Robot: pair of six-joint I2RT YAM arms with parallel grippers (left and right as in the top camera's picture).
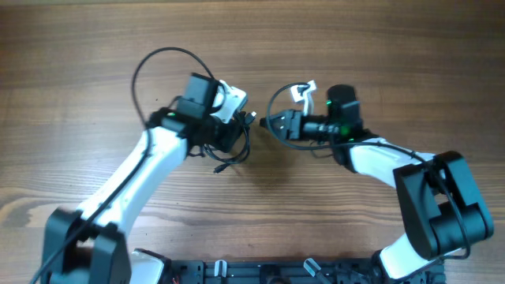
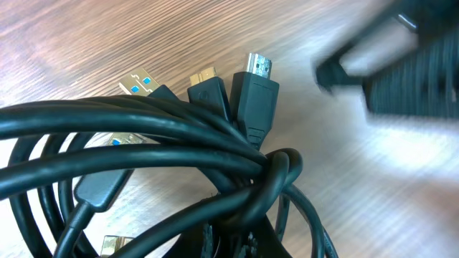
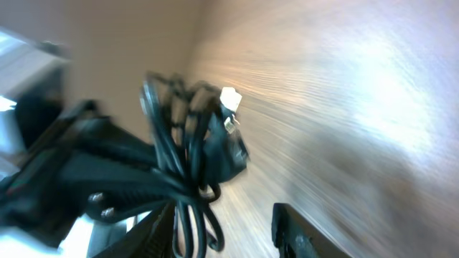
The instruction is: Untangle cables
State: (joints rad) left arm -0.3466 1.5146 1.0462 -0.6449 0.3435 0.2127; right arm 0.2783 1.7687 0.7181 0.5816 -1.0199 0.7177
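The cables (image 2: 179, 143) are a bunch of black cords crossing in a knot, with several plug ends (image 2: 254, 86) fanned out above it in the air over the wood. My left gripper (image 2: 262, 240) is shut on the cords just below the knot. From overhead the cables (image 1: 235, 154) hang in loops under the left gripper (image 1: 239, 130), one plug (image 1: 217, 169) hanging above the table. The right gripper (image 1: 270, 124) faces the bundle from the right, open. In the right wrist view the cables (image 3: 188, 154) dangle close to the left of my open fingers (image 3: 294, 229), loops reaching the left one.
The wooden table (image 1: 379, 55) lies all round. A thin black arm wire (image 1: 154, 67) arcs behind the left arm, and a white tag (image 1: 304, 91) sits by the right wrist. The two grippers are a few centimetres apart at the table's middle.
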